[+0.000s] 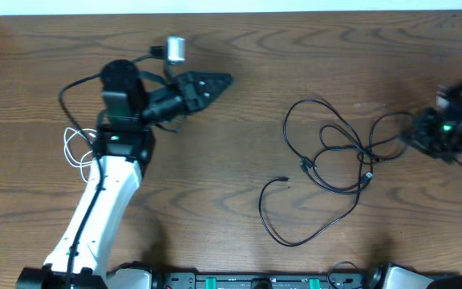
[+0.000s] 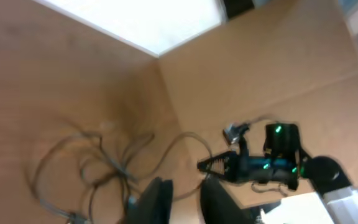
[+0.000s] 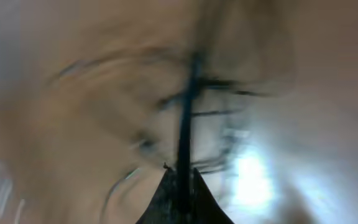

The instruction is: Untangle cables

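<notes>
Overhead: two black cables lie tangled right of centre on the bench, and the right pincer is clamped on one of them. The left pincer stands slightly apart, empty. The white cable lies far left.

The worktop is brown wood-grain, smooth with a faint sheen (laminate or real wood, hard to tell). The black cables look matt and rubbery; the left arm's shell is glossy white plastic.

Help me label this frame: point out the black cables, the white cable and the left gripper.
black cables (image 1: pixel 362 152): overhead view, where the loops cross.
white cable (image 1: pixel 70 148): overhead view, on its outer loop.
left gripper (image 1: pixel 225 79): overhead view, between its fingertips.
</notes>
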You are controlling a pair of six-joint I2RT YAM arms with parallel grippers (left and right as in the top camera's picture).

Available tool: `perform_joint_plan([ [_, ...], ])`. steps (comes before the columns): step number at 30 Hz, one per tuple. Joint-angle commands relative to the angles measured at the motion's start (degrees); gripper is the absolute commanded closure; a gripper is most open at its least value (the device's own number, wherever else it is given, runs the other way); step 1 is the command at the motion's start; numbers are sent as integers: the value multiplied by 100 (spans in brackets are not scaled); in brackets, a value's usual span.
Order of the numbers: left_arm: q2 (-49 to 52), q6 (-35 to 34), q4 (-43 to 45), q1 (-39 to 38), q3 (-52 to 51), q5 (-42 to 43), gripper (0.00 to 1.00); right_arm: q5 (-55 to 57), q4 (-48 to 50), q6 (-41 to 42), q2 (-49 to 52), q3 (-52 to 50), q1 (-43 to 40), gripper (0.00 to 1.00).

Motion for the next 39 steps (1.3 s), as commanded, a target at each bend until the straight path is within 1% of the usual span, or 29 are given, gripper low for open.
perform_joint_plan([
  [1, 157, 50, 7, -341, 105, -267, 72, -2990, 140, -2094, 17, 2, 404, 99],
  [3, 247, 50, 7, -535, 105, -262, 61, -3115, 457, -2048, 17, 2, 695, 99],
  [5, 334, 48, 4, -726, 105, -262, 44, -3119, 743, -1875, 17, 2, 951, 99],
  [6, 372, 48, 4, -809, 105, -264, 38, -3121, 920, -1784, 17, 2, 1071, 99],
  [7, 411, 48, 4, -894, 105, -264, 27, -3121, 1134, -1676, 17, 2, 1189, 99],
  [8, 444, 48, 4, -964, 105, -264, 17, -3126, 1373, -1552, 17, 2, 1300, 99],
  [10, 533, 46, 0, -1126, 105, -264, 14, -3222, 1873, -1314, 15, 4, 1499, 99],
  [14, 780, 46, -15, -1381, 105, -358, 12, -4052, 2809, -1167, 0, 9, 1803, 99],
  [16, 933, -61, -15, -1447, 105, -450, 12, -4164, 3298, -778, -4, 9, 1930, 99],
  [18, 1093, -433, -13, -1480, 105, -568, 11, -4166, 3670, -518, -4, 9, 2028, 99],
  [20, 1246, -951, -13, -1482, 105, -621, 11, -4162, 3910, -378, -11, 9, 2114, 99],
  [22, 1410, -1425, -13, -1482, 105, -632, 10, -4048, 4048, -297, -11, 9, 2184, 99],
  [27, 1764, -2369, -13, -1558, 105, -636, 11, -3591, 4087, -160, -11, 9, 2350, 99],
  [30, 1974, -2833, -11, -1698, 105, -721, 11, -3432, 4085, -162, -13, 9, 2533, 99],
  [34, 2214, -3139, -11, -1895, 105, -1071, 12, -3165, 4085, -162, -11, 9, 2763, 99],
  [36, 2310, -3289, -11, -1956, 105, -1279, 19, -3080, 4079, -162, -11, 9, 2824, 99],
  [39, 2413, -3390, -11, -1980, 105, -1591, 41, -3042, 4033, -160, -13, 9, 2839, 99],
])
